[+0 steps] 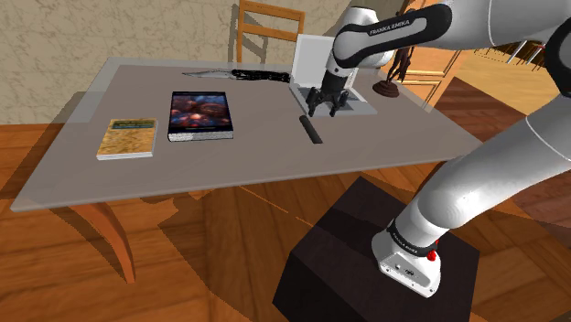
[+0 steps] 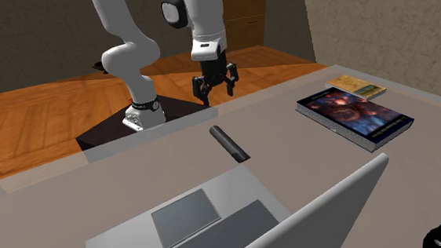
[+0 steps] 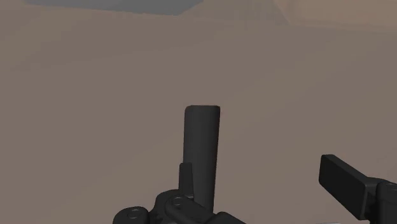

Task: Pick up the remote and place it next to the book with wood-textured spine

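Black fingers (image 3: 347, 184) of the all-black gripper (image 2: 214, 87) come closest to us in the wrist view, standing well apart with nothing clasped between them. Under them lies the slim, dark grey, bar-shaped remote (image 2: 229, 143), flat on the pale grey tabletop (image 1: 229, 165). The gripper hangs above the end of it farther from the open white laptop (image 1: 316, 64), clear of it. We place the remote just in front of that laptop, between it and the tabletop's edge by the black box stand (image 1: 366, 256). Well apart from the laptop, toward the shoulder view's left, we find a large book with a dark red-and-blue cover (image 1: 201, 114). Farther from the laptop still lies a small book with a yellowish-green cover (image 1: 127, 137). We cannot tell which spine is wood-textured. Behind the laptop stands a wooden chair (image 1: 267, 27).
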Robot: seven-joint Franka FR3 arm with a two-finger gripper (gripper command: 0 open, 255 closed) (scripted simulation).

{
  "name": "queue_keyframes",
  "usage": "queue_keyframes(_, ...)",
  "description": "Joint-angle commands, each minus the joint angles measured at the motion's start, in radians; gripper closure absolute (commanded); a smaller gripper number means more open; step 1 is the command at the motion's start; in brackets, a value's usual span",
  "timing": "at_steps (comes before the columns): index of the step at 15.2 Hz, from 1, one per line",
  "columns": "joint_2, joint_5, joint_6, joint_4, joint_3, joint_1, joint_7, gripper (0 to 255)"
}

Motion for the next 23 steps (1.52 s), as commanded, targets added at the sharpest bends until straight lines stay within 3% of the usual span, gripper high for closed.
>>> queue_keyframes(1,0.068,0.007,0.054,0.014,-0.009,-0.010,0.017,0)
queue_keyframes(6,0.235,0.036,0.167,0.061,-0.037,-0.034,0.045,0)
queue_keyframes(13,0.300,0.060,0.260,0.031,-0.033,-0.030,0.029,0)
queue_keyframes(22,0.305,0.063,0.267,0.029,-0.032,-0.030,0.027,0)
queue_keyframes(23,0.305,0.063,0.267,0.029,-0.032,-0.030,0.027,255)
